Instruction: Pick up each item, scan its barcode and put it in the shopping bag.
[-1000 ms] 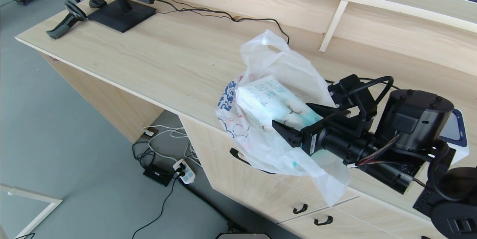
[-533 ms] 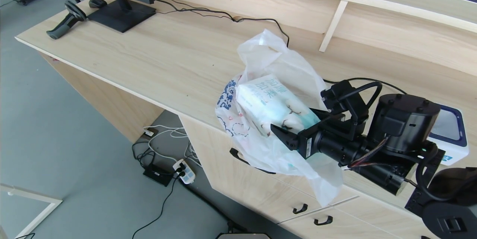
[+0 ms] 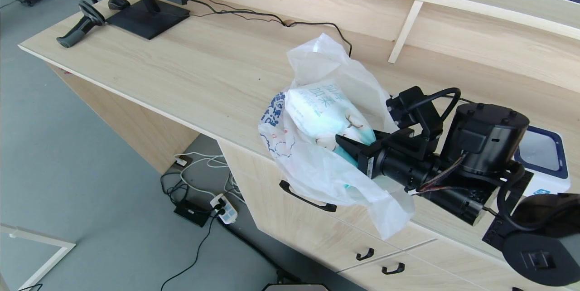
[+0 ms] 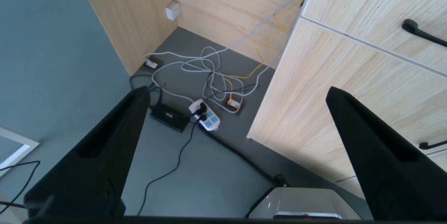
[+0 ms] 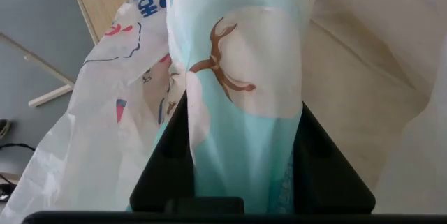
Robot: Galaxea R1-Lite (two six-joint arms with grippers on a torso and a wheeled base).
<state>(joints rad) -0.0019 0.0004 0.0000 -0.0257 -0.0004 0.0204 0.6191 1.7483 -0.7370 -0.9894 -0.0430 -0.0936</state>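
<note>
Right gripper [image 3: 355, 136]: clamping the tissue pack [image 3: 317, 109], fingers pressing on both sides.
Tissue pack: sitting inside the shopping bag [image 3: 317, 177] on the counter [image 3: 181, 69].

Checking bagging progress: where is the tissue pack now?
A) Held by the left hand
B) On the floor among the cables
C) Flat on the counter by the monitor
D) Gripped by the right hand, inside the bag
D: the right hand is clamped on the pack, with the bag wrapped around both.
</note>
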